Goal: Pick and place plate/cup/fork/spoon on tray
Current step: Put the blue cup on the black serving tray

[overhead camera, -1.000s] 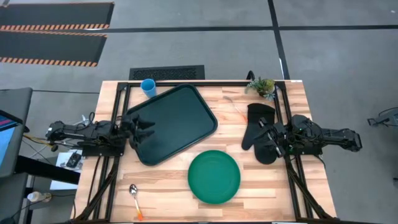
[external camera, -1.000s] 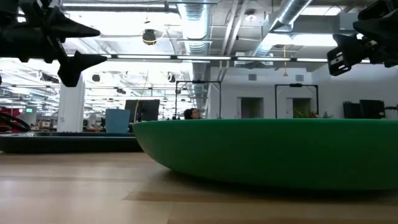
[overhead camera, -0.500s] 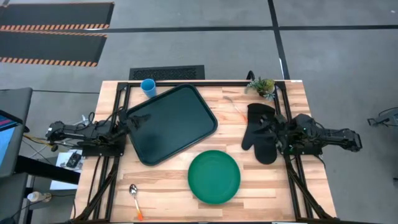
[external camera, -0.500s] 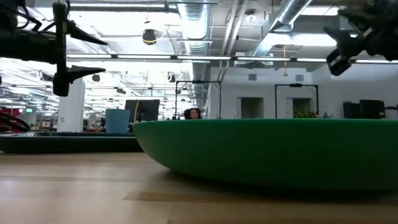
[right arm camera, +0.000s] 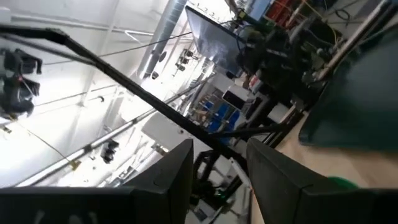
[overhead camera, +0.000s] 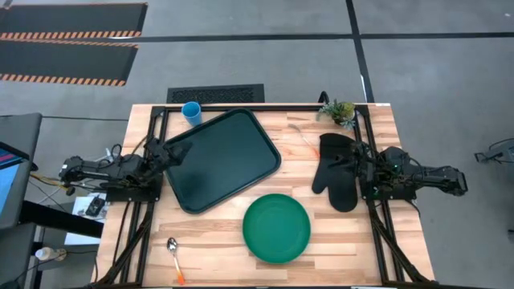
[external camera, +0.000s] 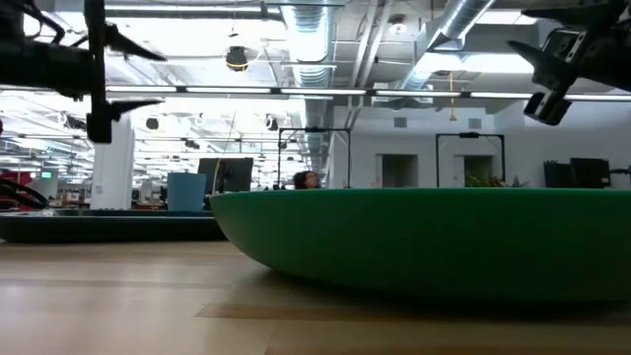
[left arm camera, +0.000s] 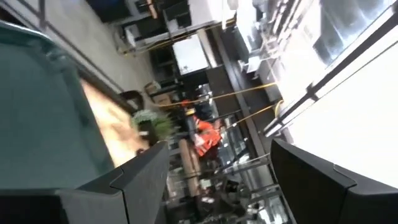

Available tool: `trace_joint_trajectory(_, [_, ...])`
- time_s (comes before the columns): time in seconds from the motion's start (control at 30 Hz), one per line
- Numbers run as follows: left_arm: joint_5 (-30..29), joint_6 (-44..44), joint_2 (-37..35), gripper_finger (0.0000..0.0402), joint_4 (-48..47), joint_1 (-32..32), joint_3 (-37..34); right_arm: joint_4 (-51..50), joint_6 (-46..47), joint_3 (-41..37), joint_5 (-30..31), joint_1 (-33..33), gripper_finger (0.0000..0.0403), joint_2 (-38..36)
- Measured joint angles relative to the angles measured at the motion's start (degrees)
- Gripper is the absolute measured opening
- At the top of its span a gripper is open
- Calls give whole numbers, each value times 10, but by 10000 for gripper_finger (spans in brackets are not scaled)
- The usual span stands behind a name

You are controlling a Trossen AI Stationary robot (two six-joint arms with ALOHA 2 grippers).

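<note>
The green plate (overhead camera: 276, 228) lies flat on the table near its front edge and fills the low view (external camera: 424, 242). The dark tray (overhead camera: 222, 160) lies left of centre. The light-blue cup (overhead camera: 192, 112) stands at the tray's far left corner. The spoon (overhead camera: 173, 250) lies at the front left. The fork (overhead camera: 305, 141) lies by the black oven mitt (overhead camera: 337, 170). My left gripper (overhead camera: 173, 152) is open and empty above the tray's left edge. My right gripper (overhead camera: 355, 164) is open and empty above the mitt's right side.
A small potted plant (overhead camera: 337, 111) stands at the far right corner. Black frame rails run along the table's left and right edges. Bare wood shows between the tray, the plate and the mitt.
My left gripper has moved toward the table's far edge, still over the tray's left rim. My right gripper has moved slightly toward the far edge and risen a little. Both stay open. The plate, tray, cup, fork and spoon have kept still.
</note>
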Motion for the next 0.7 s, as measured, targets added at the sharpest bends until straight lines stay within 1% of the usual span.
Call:
trace_joint_trajectory(0.1, [-1, 41, 24, 270, 27, 0, 42, 0, 1, 0, 0, 0, 175, 0])
trace_joint_trajectory(0.17, [-8, 70, 59, 270, 25, 0, 88, 0, -1, 0, 0, -3, 175, 0])
trace_joint_trajectory(0.23, [-23, 92, 112, 270, -3, 0, 142, 1, 0, 0, 13, -8, 175, 0])
trace_joint_trajectory(0.3, [-42, 101, 172, 270, -55, 0, 210, 2, 0, 0, 37, -12, 175, 0])
trace_joint_trajectory(0.4, [-67, 86, 269, 270, -191, 14, 325, 2, -23, 0, 63, -19, 175, 0])
trace_joint_trajectory(0.5, [-77, 21, 366, 270, -372, 49, 449, -3, -33, 0, 79, -26, 175, 0])
trace_joint_trajectory(0.57, [-73, -41, 431, 270, -511, 87, 530, -12, -35, 0, 88, -33, 175, 0])
trace_joint_trajectory(0.63, [-57, -102, 493, 270, -649, 138, 599, -27, -35, 0, 91, -41, 175, 0])
trace_joint_trajectory(0.7, [-31, -126, 548, 270, -762, 201, 650, -38, -35, 0, 91, -49, 175, 0])
